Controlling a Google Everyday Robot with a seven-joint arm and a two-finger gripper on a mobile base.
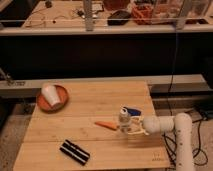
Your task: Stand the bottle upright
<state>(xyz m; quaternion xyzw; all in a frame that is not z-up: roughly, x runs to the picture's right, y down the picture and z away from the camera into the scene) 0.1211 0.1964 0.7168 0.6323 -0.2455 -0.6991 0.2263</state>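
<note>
a wooden table (60,132) stands in the middle of the view. the bottle (123,121) is on the right part of the table, and it looks upright or nearly upright, with its white cap on top. the gripper (129,130) is low at the bottle, at its bottom right side, and comes in from the right on the white arm (167,125). it is right against the bottle, but i cannot tell if it is pinching the bottle or is spread. a small blue thing (133,111) is seen just behind the bottle. the carrot (105,125) lies flat just left of the bottle. a black block (75,151) lies near the front edge, on the left. far at the back left corner is a brown bowl (61,91) with a white cup (50,95) lying in it on its side.
</note>
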